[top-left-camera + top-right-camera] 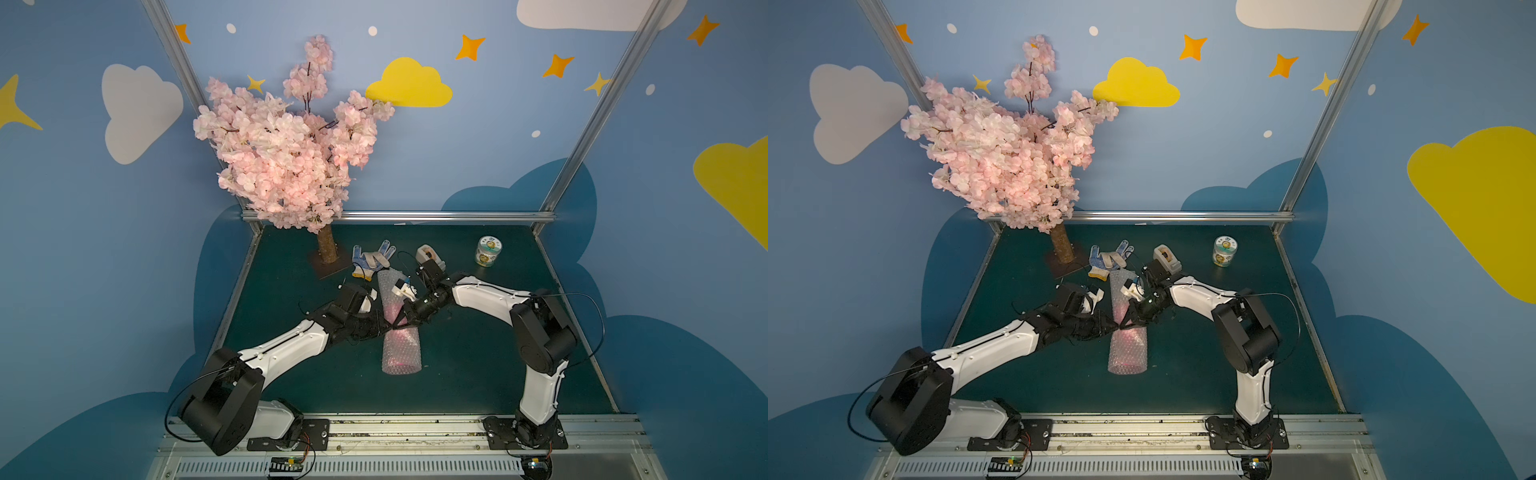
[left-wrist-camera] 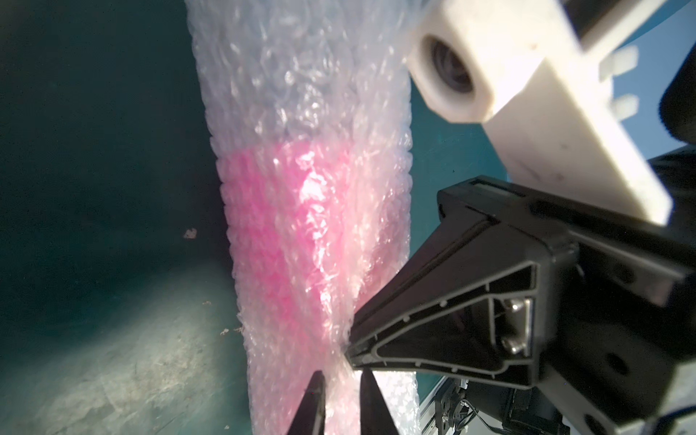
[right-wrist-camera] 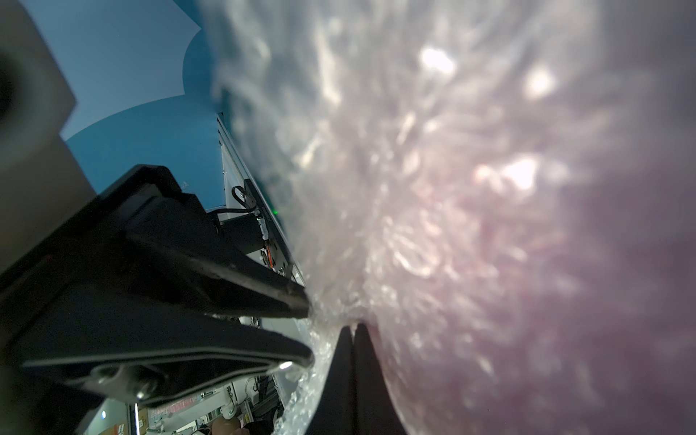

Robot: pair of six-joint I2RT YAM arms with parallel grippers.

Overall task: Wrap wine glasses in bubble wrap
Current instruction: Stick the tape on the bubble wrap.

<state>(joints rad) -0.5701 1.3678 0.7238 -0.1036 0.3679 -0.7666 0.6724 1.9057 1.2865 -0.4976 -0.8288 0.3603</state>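
Containers first. The bubble wrap (image 1: 401,351) is acting as one: it's rolled into a tube and lying on the green desk (image 1: 478,365), running front to back between the two arms. The goblet (image 2: 271,226) is sitting inside it, showing pink through the film; we're not making out stem or foot. The jar (image 1: 488,250) is standing upright at the far right of the desk, lid on, well apart from the tube. We can't tell its contents.

The right tool (image 3: 354,335) is pinching a pucker of the wrap at mid-tube, fingers pressed together. The left tool (image 2: 341,391) is meeting it from the opposite side, fingers a narrow gap apart with film between them. We can't tell whether it's clamping. In both top views the two tips are sitting nearly together over the tube.

Counting:
- one tube of wrap
- one goblet
- one jar
- one blue-dotted glove (image 1: 372,259), just beside the tube's far end
- one white tape dispenser (image 1: 427,252), behind the right wrist
- one pink blossom tree (image 1: 286,145), far left
- two arms
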